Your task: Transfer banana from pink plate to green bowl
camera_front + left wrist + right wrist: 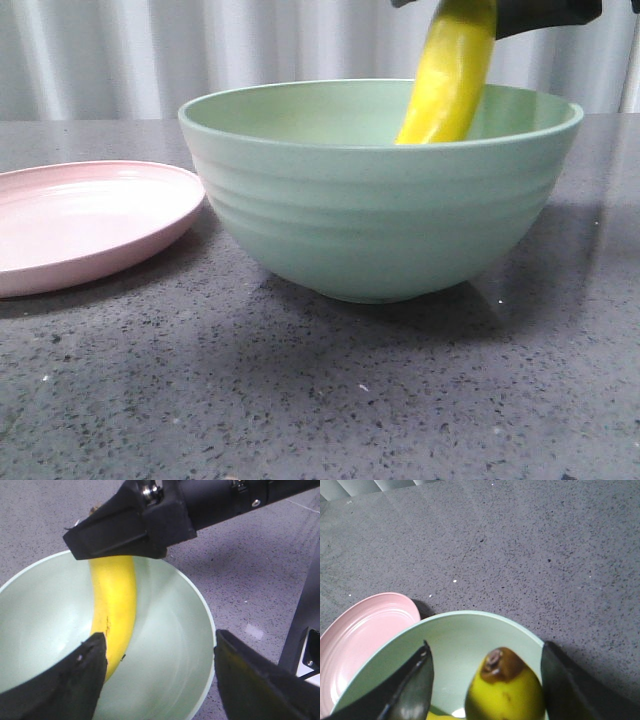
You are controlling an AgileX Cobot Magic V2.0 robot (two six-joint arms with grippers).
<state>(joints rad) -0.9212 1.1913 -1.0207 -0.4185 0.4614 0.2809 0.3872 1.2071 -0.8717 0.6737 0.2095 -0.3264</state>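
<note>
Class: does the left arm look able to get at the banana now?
Probably yes: the open left gripper hovers over the green bowl, and the banana is bare below the right gripper, open around its upper end.

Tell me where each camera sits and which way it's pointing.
Front view: low near the tabletop, facing forward at the green bowl and pink plate; the right gripper shows at the top, open around the banana.
Left wrist view: above the bowl, looking down; its own open left gripper plus the right gripper.
Right wrist view: above the bowl, looking down past its own fingers.
All three share bowl and banana.
</note>
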